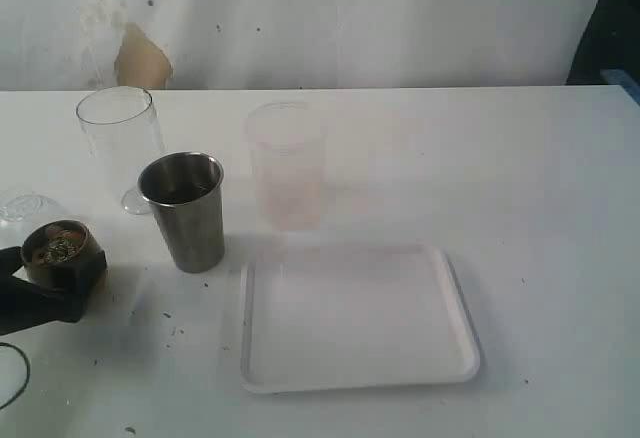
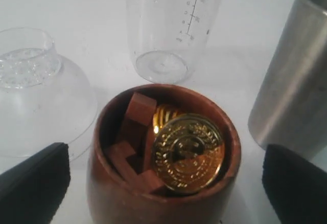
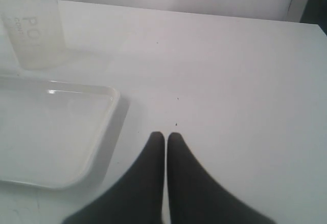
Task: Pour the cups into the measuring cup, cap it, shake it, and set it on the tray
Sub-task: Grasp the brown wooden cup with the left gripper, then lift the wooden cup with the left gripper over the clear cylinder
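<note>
Our left gripper [image 2: 166,165] stands spread around the brown cup [image 2: 163,203]. One black finger [image 2: 33,185] is on each side, and a sliver of table [image 1: 540,208] shows between each pad and the wood, so we judge the grip not yet made. Taking the cup by both flanks makes sense. It is squat and rounded, and a square hold should keep it from twisting in the jaws when tipped.

The cup sits upright at the near left of the table. It is filled with gold coins [image 2: 189,152] and reddish wooden blocks [image 2: 140,110], loose pieces that we expect to slide out all at once.

The measuring cup [image 2: 171,24] stands just beyond it, upright and open-mouthed, its scale printed up one side. Being so close, it asks only a short lift and tilt. Left of the pair lies a clear domed lid [image 2: 36,96], which we take for the cap, within easy reach. The steel tumbler [image 1: 185,213] stands to the right of the brown cup, close but apart. We cannot tell what it holds.

Farther right, the frosted cup [image 1: 287,163] stands beyond the tray [image 1: 355,323]. The tray lies bare in the near middle, apparently left free for the finished shaker.

Our right gripper [image 3: 165,141] hangs with its fingers pressed together, holding nothing, over the table to the right of the tray. We judge it parked out of the pouring path.
</note>
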Robot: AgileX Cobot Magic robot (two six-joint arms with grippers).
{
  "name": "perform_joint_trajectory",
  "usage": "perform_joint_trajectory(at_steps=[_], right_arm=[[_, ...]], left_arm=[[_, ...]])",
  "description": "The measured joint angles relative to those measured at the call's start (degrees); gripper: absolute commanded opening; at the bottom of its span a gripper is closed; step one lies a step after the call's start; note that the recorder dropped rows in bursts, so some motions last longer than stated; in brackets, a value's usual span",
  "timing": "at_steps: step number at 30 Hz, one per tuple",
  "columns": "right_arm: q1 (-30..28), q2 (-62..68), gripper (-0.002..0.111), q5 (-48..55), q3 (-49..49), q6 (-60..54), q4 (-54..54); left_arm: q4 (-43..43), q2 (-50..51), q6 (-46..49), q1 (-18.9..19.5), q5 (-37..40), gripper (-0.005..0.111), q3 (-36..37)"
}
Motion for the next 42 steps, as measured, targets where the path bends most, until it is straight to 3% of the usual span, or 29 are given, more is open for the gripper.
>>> perform_joint_trajectory(at_steps=[15, 17, 21, 23, 28, 37, 42], right_arm=[[0.0, 0.0, 0.002, 0.0, 0.0, 0.0, 0.0], [0.0, 0.0, 0.002, 0.0, 0.0, 0.0, 0.0], [0.0, 0.0, 0.002, 0.0, 0.0, 0.0, 0.0], [0.0, 0.0, 0.002, 0.0, 0.0, 0.0, 0.0], [0.0, 0.0, 0.002, 0.0, 0.0, 0.0, 0.0], [0.0, 0.0, 0.002, 0.0, 0.0, 0.0, 0.0], [0.0, 0.0, 0.002, 0.0, 0.0, 0.0, 0.0]], left_arm=[[0.9, 5.6, 1.0, 0.0, 0.6, 0.098, -3.9], [0.9, 5.8, 1.0, 0.0, 1.1, 0.092, -4.0], [0.5, 5.8, 1.1, 0.0, 2.5, 0.046, -4.1], [0.4, 5.8, 1.2, 0.0, 2.7, 0.003, -4.2], [2.0, 4.3, 1.2, 0.0, 4.1, 0.001, -4.0], [3.3, -12.6, 1.1, 0.0, 1.4, 0.000, -0.4], [-0.7, -17.9, -3.7, 0.0, 1.4, 0.000, -4.5]])
